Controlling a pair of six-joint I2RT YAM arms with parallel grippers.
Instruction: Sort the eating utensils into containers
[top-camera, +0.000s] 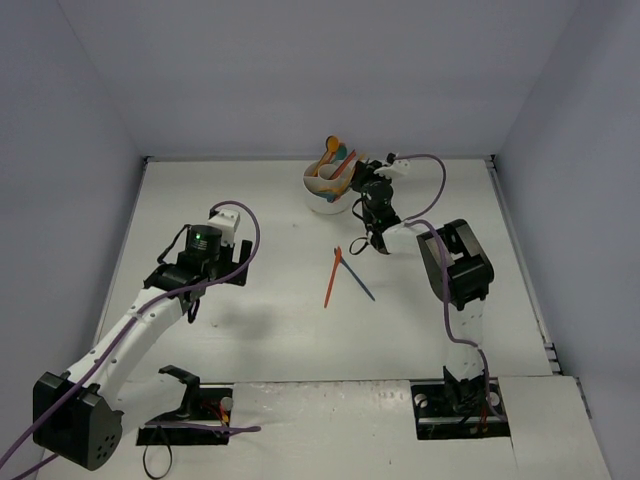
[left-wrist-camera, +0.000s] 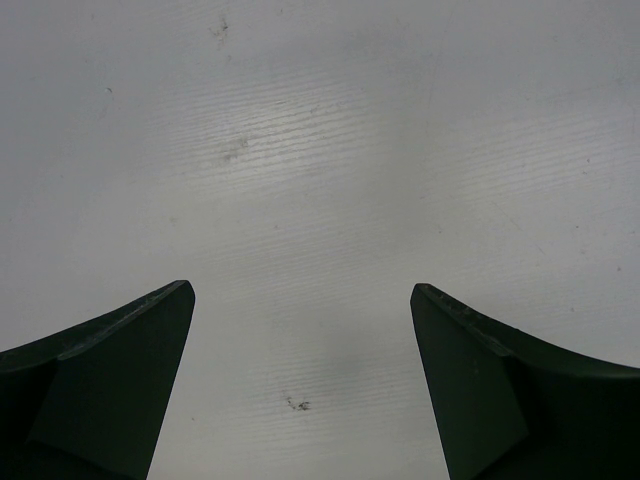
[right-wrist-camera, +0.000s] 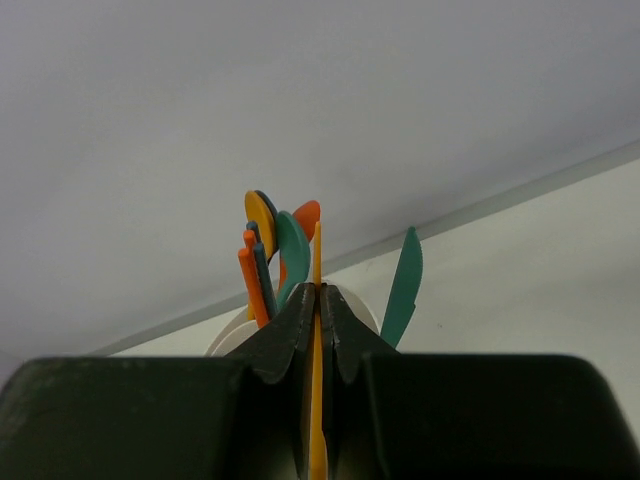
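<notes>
The white cup (top-camera: 322, 196) stands at the back of the table with several orange, teal and dark blue utensils (top-camera: 337, 157) upright in it. My right gripper (top-camera: 352, 183) is right beside the cup, shut on a thin orange utensil (right-wrist-camera: 317, 410) held edge-on. In the right wrist view the cup (right-wrist-camera: 227, 337) lies just beyond the fingertips (right-wrist-camera: 297, 312), and a teal knife (right-wrist-camera: 402, 290) leans out to the right. A red-orange utensil (top-camera: 331, 280) and a dark blue one (top-camera: 357, 280) lie crossed on the table. My left gripper (top-camera: 205, 270) is open and empty over bare table (left-wrist-camera: 320, 180).
White walls close the table at the back and both sides. The right arm's elbow (top-camera: 458, 265) stands right of the loose utensils. Arm bases and cables (top-camera: 190, 415) sit at the near edge.
</notes>
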